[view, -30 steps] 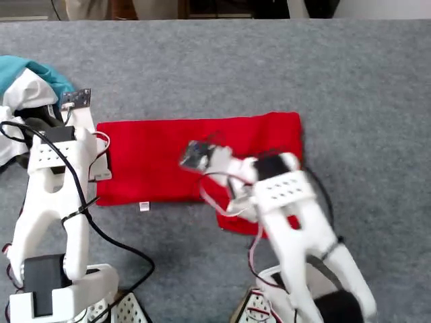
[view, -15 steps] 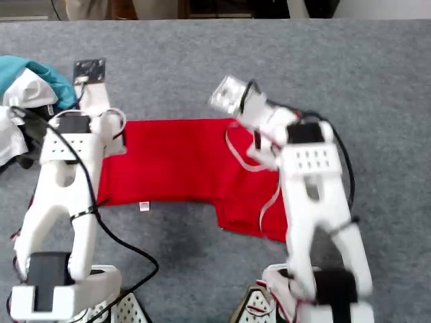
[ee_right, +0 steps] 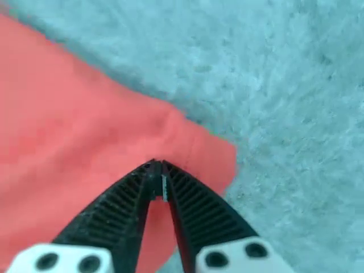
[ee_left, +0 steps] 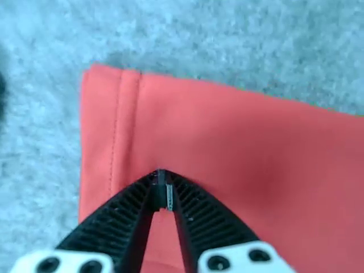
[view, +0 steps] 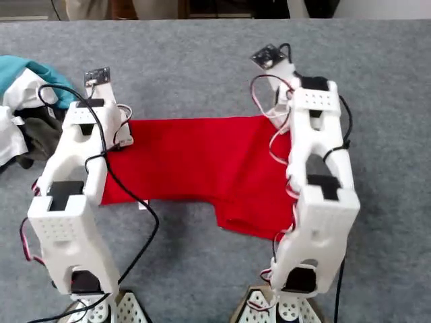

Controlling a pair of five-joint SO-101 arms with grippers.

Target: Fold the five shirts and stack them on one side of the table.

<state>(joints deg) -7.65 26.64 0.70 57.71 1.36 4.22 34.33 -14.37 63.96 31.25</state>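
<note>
- Holding left gripper (ee_left: 161, 190), jaws together, at the red shirt (view: 195, 158)'s far-left corner.
- Holding right gripper (ee_right: 157, 179), likewise closed, at its far-right corner.
- Probably starting a fold: needing both corners pinched, then drawn nearward.
- Leaving unfolded clothes (view: 27, 111) piled beyond its left edge.

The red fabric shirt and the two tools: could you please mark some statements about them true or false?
The red fabric shirt lies spread on the grey carpeted table. True.
The left tool is wide open. False: its jaws meet at the tips.
The right tool is above a corner of the shirt. True.
The heap of teal and white clothes lies on the red shirt. False: it lies apart, at the table's edge.
</note>
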